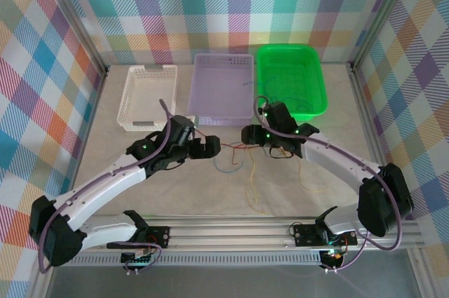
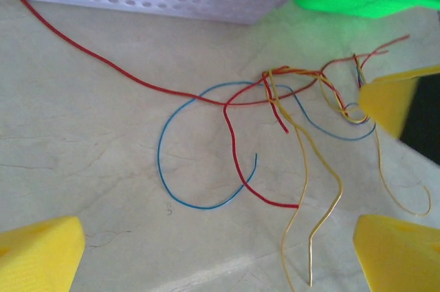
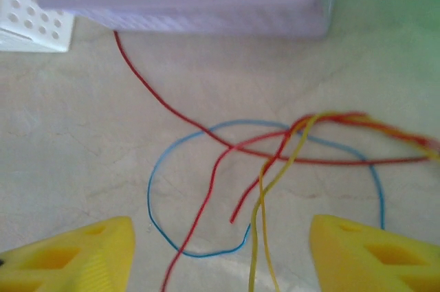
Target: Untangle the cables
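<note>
Thin flexible cables (image 1: 235, 154) in red, blue and yellow-orange lie loose on the pale marbled surface (image 1: 189, 193), between the two arms and just in front of the lavender perforated plastic basket (image 1: 193, 95). Knot sits where red and yellow strands cross over the blue loop (image 2: 275, 93).

Left end effector (image 1: 208, 147) – yellow fingers spread wide, nothing between them. Right end effector (image 1: 250, 134) – fingers apart too, cables lying on the surface beneath (image 3: 275, 148), none pinched as far as the wrist view tells.

Risks, as judged:
- Closing at the crossing would likely catch two or three strands; pulling then tightens the knot.
- Long red strand (image 2: 103, 65) runs up to the basket's foot – may snag there.
- Strands hair-thin and flat on the surface; fingers could close without catching any.
- A one-sided tug drags the whole bundle, unless the other arm pins it.
</note>
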`<state>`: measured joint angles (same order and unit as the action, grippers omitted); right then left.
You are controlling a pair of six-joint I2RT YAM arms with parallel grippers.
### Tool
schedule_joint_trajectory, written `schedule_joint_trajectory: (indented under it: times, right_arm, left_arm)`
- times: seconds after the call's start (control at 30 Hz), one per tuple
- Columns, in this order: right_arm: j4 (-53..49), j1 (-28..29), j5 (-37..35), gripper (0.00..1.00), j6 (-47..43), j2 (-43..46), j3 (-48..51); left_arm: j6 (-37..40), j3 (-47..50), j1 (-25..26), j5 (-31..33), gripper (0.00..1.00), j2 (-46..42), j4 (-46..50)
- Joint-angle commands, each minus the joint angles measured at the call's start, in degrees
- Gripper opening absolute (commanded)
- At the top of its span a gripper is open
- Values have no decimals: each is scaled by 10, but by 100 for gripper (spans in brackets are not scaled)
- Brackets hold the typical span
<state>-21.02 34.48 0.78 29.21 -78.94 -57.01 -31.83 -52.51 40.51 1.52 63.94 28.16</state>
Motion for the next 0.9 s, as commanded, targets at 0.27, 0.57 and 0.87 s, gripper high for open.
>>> schedule_joint_trajectory:
  times: [0.27, 0.57, 0.87]
  right_arm:
    - [-155, -76, -93, 72, -162, -192, -339]
    - [-229, -84, -107, 69, -208, -323, -502]
    - [-143, -84, -54, 70, -158, -190, -293]
  left_arm:
    - [-20, 44, -22, 23, 100, -15, -22]
    - [-34, 70, -22, -39, 99, 34, -69]
    - [-74, 71, 10, -105, 97, 118, -173]
